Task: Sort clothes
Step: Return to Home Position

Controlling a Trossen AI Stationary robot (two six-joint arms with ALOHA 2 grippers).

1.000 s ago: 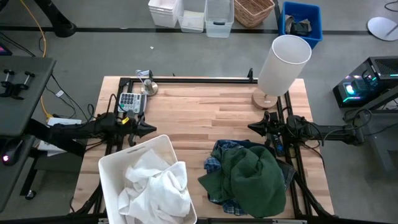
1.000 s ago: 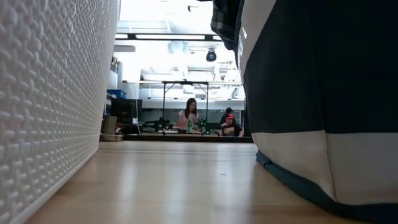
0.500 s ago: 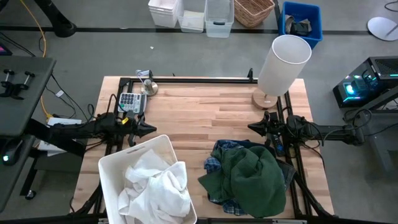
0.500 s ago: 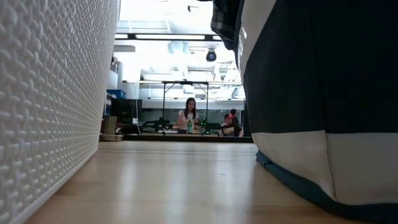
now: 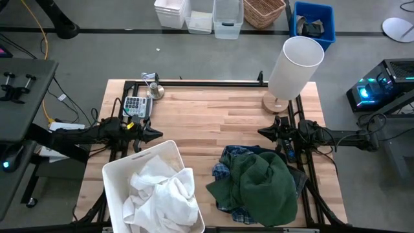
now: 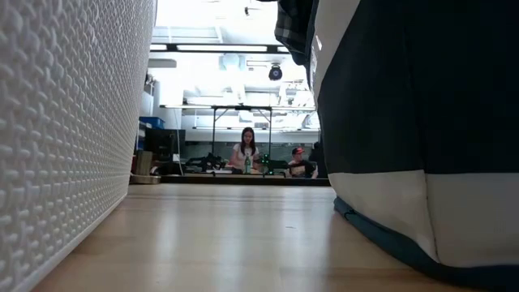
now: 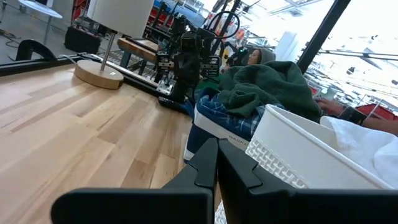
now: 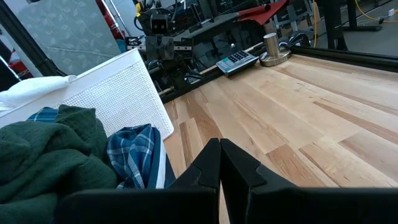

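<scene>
Both arms are tucked in low. The left gripper has its fingers pinched together on nothing, and the white bin full of white clothes is just beside its tips. The right gripper is clenched too (also empty). Just beside its fingers, the green garment is heaped over the plaid shirt in the navy bin.

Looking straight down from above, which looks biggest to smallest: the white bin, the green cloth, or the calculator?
1. Largest: the white bin.
2. A little smaller: the green cloth.
3. Smallest by far: the calculator.
</scene>
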